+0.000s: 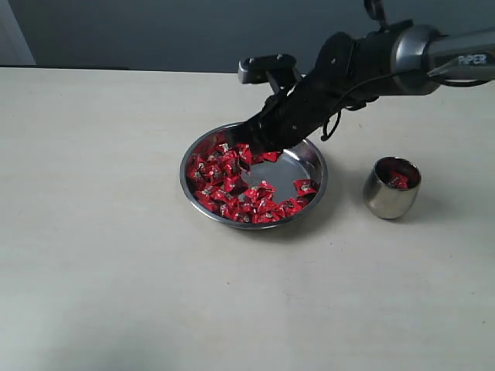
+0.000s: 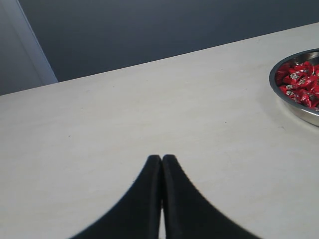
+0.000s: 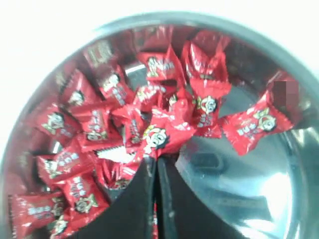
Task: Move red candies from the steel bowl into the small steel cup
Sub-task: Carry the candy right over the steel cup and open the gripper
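The steel bowl [image 1: 319, 185] sits mid-table with many red candies [image 1: 220, 182] heaped on its left side. My right gripper [image 1: 241, 148] reaches down over the bowl's middle, toward its far side. In the right wrist view the right gripper [image 3: 156, 160] is shut, its tips pinching the wrapper of one red candy [image 3: 164, 132], with red showing between the fingers. The bowl's bare mirror bottom [image 3: 239, 184] lies beside it. The small steel cup [image 1: 389, 197] stands right of the bowl, with red candies [image 1: 398, 180] inside. My left gripper [image 2: 162, 158] is shut and empty over bare table, well away from the bowl [image 2: 296, 109].
The pale table [image 1: 100, 232] stretches wide around the bowl and cup. A dark wall [image 1: 193, 31] runs behind the table's back edge. The right arm [image 1: 418, 54] comes in from the upper right, above the cup.
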